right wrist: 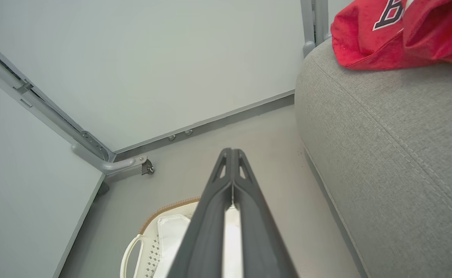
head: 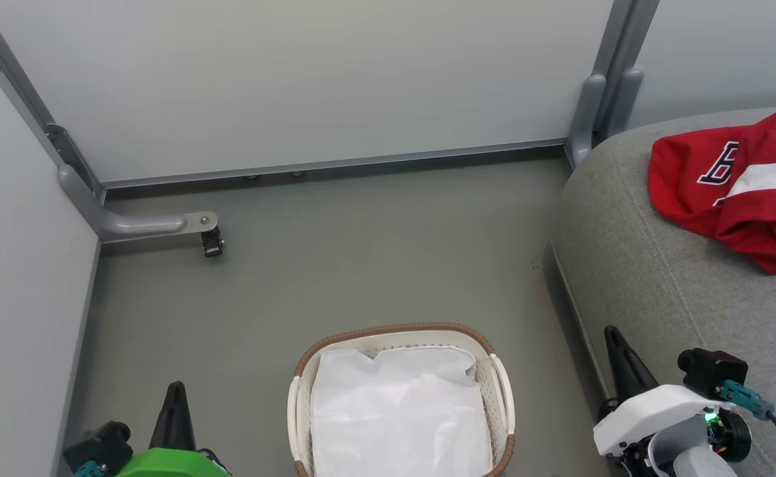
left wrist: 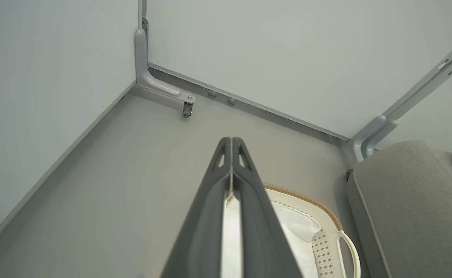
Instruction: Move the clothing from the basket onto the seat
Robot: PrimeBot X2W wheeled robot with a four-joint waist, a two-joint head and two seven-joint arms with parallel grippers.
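**Desk:** Where to look for the clothing (head: 735,199)?

**Photographer:** On the seat (head: 646,291), at the far right of the head view. Crumpled red, with a broad white stripe and dark block lettering. Well apart from the basket (head: 397,328).

**Desk:** And inside the basket?

**Photographer:** Just a plain white liner (head: 401,411), lying flat. Set down on the grey floor (head: 361,265), near the seat's rounded corner, not touching it.

**Desk:** State of the left gripper (head: 175,391)?

**Photographer:** Pinched fully together at the tips, gripping nothing. Poised at lower left, beside the basket, pointing toward the pale wall panel (head: 308,86).

**Desk:** Same for the right gripper (head: 611,334)?

**Photographer:** Closed tight as well, and empty. Raised at lower right, between basket and seat, near the seat's front edge.

**Desk:** Anything else in frame?

**Photographer:** Over in the left corner, at the foot of the panels, a grey bracket (head: 149,225) with a small dark fitting at its end.
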